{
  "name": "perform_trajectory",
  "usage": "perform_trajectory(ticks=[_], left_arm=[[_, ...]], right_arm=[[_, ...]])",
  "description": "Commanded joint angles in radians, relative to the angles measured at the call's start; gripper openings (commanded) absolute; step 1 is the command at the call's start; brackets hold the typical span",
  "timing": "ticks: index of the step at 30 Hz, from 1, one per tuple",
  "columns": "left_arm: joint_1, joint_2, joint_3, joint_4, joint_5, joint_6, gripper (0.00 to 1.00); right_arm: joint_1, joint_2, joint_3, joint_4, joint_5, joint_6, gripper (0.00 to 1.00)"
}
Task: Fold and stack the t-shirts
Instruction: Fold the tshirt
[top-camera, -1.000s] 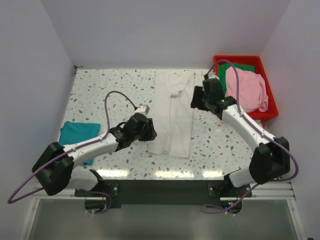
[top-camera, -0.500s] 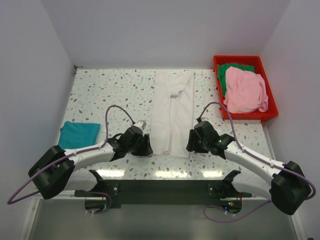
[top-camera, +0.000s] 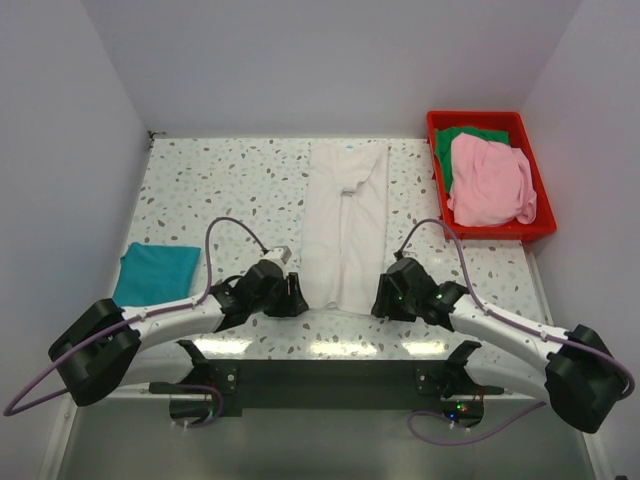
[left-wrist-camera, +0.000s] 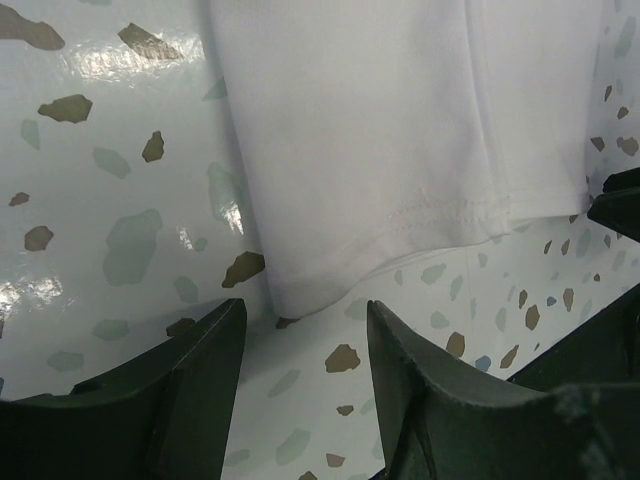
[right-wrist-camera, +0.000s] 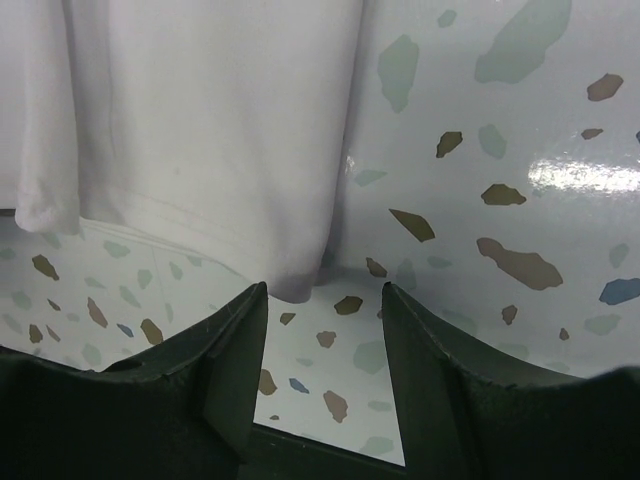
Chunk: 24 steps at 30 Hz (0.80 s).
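The white shirt (top-camera: 345, 225) lies flat in the middle of the frame. The left gripper (top-camera: 293, 296) and right gripper (top-camera: 383, 297) sit at its bottom corners, both part open, pinching nothing.

One off-white t-shirt (top-camera: 345, 220), one teal t-shirt (top-camera: 157, 272), one pink t-shirt (top-camera: 490, 180) and one green t-shirt (top-camera: 470, 134) make four in all, and there are also one red bin (top-camera: 478, 116), one speckled table (top-camera: 230, 180) and two grippers, the left gripper (top-camera: 294, 299) and the right gripper (top-camera: 381, 298).
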Motion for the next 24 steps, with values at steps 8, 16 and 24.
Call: perform_trajectory(ticks=[8, 16, 24], left_arm=[[-0.002, 0.058, 0.012, 0.021, -0.078, -0.028, 0.54], [-0.011, 0.118, 0.027, 0.012, -0.075, -0.022, 0.37], [-0.096, 0.121, -0.021, 0.012, -0.085, -0.082, 0.08]], right_arm=[[0.03, 0.059, 0.003, 0.114, -0.008, 0.038, 0.53], [0.042, 0.059, -0.028, 0.113, 0.013, 0.052, 0.35], [0.044, -0.033, -0.087, 0.047, 0.038, 0.054, 0.03]])
